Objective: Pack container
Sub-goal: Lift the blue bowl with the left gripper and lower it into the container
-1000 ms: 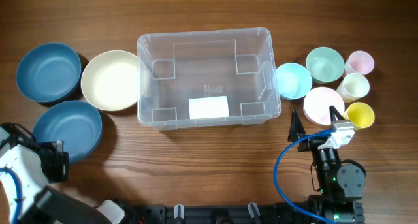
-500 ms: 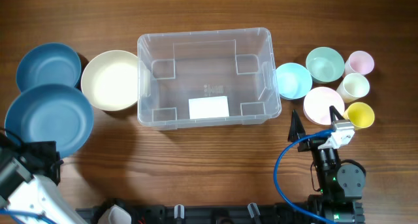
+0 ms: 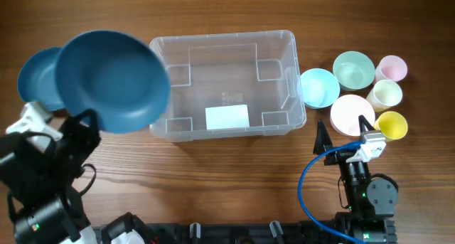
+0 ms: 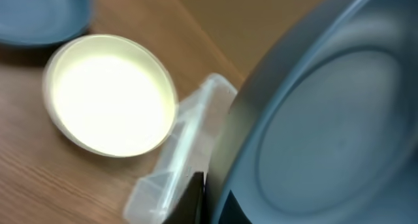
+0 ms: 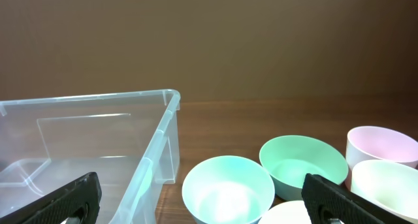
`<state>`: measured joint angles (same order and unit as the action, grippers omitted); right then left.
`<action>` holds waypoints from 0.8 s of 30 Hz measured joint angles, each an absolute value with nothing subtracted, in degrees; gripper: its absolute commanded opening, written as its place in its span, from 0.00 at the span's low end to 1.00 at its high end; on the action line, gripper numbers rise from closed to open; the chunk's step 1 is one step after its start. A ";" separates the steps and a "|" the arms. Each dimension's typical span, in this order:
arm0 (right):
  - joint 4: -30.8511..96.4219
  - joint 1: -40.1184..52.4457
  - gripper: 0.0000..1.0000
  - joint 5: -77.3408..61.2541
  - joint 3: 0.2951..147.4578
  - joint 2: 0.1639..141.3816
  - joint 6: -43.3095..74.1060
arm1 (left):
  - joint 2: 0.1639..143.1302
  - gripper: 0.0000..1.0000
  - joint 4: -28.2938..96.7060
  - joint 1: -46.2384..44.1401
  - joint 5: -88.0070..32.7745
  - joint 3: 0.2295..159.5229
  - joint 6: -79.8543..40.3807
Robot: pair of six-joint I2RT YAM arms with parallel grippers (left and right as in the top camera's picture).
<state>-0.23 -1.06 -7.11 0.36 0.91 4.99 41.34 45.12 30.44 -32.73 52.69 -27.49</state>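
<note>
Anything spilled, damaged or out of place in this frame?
Nothing is spilled or damaged. The only thing off the table is a dark blue bowl, held tilted by the left end effector above the left edge of the empty container. The other bowls and cups sit upright.

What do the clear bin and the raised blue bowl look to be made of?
The bin looks like clear, glossy plastic: the table grain shows through it and its rims catch light. The raised blue bowl is probably matte plastic, opaque with soft, dull shading; ceramic can't be ruled out.
</note>
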 measured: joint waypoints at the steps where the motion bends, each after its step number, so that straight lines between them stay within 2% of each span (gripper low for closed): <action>1: -0.25 -1.06 1.00 -7.11 0.36 0.91 5.02 | 41.52 0.04 43.99 28.82 -32.86 52.69 -27.40; 7: -0.25 -1.06 1.00 -7.11 0.36 0.91 5.02 | 44.91 0.04 41.52 16.45 -28.42 53.60 -27.00; 19: -0.25 -1.06 1.00 -7.11 0.36 0.91 5.02 | 63.86 0.04 43.97 -11.60 -2.52 67.18 -26.61; 24: -0.25 -1.06 1.00 -7.11 0.36 0.91 5.02 | 72.73 0.04 44.56 -18.72 6.61 71.22 -26.61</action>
<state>-0.25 -1.06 -7.11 0.36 0.91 5.02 72.73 44.56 -18.72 6.61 71.22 -26.61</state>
